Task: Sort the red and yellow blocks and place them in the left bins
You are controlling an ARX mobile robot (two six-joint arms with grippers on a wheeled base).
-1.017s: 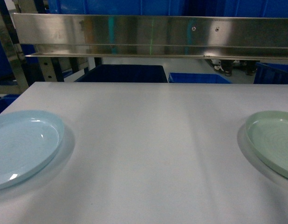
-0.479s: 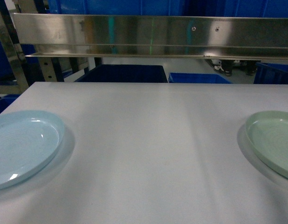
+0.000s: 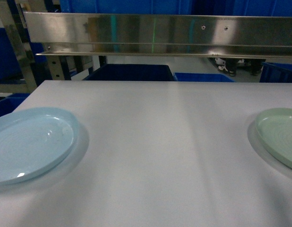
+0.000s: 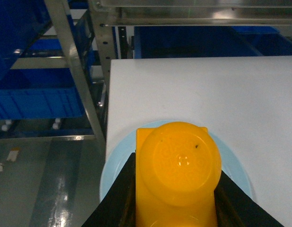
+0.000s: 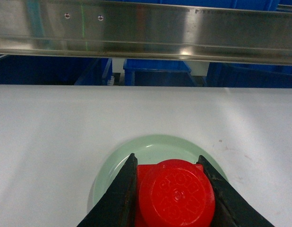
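Note:
In the left wrist view my left gripper (image 4: 176,165) is shut on the yellow block (image 4: 179,146), a translucent orange-yellow brick with a round stud. It hangs above a pale blue plate (image 4: 115,163) at the table's left edge. The right wrist view has my right gripper (image 5: 167,160) shut on the red block (image 5: 176,194), above a pale green plate (image 5: 155,146). Blue bins (image 4: 37,97) sit on low shelves left of the table. No gripper and no block appears in the head view.
The head view holds the white table (image 3: 155,142), the pale blue plate (image 3: 28,144) at the left and the pale green plate (image 3: 278,135) at the right. A steel shelf rail (image 3: 160,33) runs above the far edge, with dark blue crates (image 3: 129,72) behind. A metal rack post (image 4: 75,71) stands beside the table.
The head view has shifted: both plates and the shelf rail now sit further right in the picture. Nothing on the table has moved.

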